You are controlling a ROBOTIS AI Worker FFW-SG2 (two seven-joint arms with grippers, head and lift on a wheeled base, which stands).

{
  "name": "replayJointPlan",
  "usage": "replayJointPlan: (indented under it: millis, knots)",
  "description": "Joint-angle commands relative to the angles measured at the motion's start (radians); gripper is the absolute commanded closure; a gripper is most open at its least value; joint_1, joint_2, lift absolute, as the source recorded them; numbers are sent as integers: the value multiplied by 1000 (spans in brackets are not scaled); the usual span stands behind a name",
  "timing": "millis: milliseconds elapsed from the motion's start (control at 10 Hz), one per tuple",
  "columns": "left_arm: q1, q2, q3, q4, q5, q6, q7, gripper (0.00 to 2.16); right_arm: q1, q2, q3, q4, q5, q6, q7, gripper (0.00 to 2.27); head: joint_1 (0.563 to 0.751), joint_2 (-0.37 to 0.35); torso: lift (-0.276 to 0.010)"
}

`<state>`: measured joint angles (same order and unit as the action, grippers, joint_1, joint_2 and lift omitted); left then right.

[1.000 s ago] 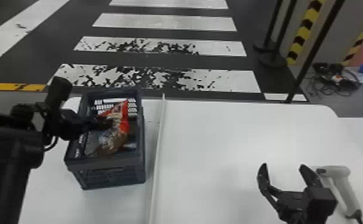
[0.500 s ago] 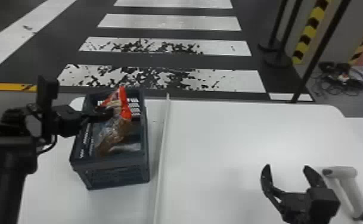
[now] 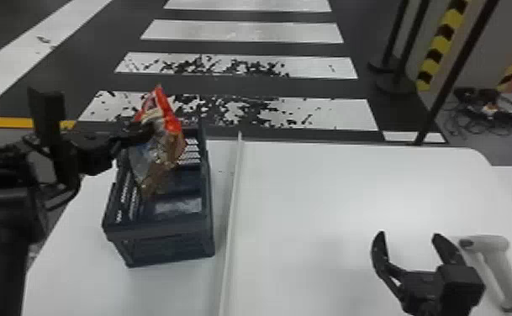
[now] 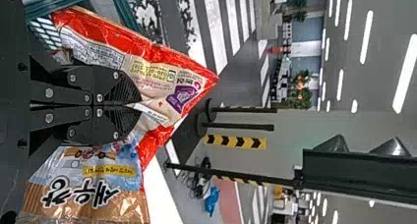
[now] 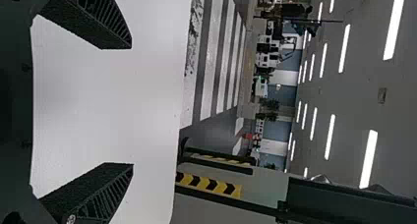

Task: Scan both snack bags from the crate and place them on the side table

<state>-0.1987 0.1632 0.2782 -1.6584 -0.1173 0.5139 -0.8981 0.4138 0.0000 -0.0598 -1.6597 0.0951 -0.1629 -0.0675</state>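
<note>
In the head view my left gripper (image 3: 145, 131) is above the back of the dark blue crate (image 3: 158, 231), at the left of the table, with snack packaging (image 3: 167, 145) hanging down into the crate. In the left wrist view my left gripper (image 4: 140, 105) is shut on this packaging, between a red and cream part (image 4: 142, 62) and a blue and brown part (image 4: 93, 189); I cannot tell if this is one bag or two. My right gripper (image 3: 408, 243) stands open over the right side of the table, and in the right wrist view the gripper (image 5: 132, 106) has nothing between its fingers.
A white hand scanner (image 3: 496, 262) lies just right of my right gripper. A thin raised strip (image 3: 230, 210) runs front to back beside the crate, across the white table (image 3: 330, 201). Black posts (image 3: 456, 80) rise beyond the table's back edge.
My left gripper has risen with the packaging, whose red end now stands higher over the crate. The head view has shifted slightly. My right gripper has stayed open above the table.
</note>
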Motion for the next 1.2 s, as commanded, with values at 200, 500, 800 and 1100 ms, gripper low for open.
replayJointPlan:
  millis: [200,500,800,1100]
  knots:
    - [12,-39,-17,-147,67,124,39,2142,6,1,3,-15,2,12,0,66,695,-1,-98]
    - [18,-48,-31,-135,85,127,47,2142,11,1,5,-28,0,21,0,66,695,-19,-98]
    - [18,-143,-68,-141,134,127,74,2142,11,1,6,-32,2,21,0,66,695,-40,-98]
    - [4,-166,-206,-129,123,120,107,2142,19,1,3,-37,2,18,0,66,695,-120,-98]
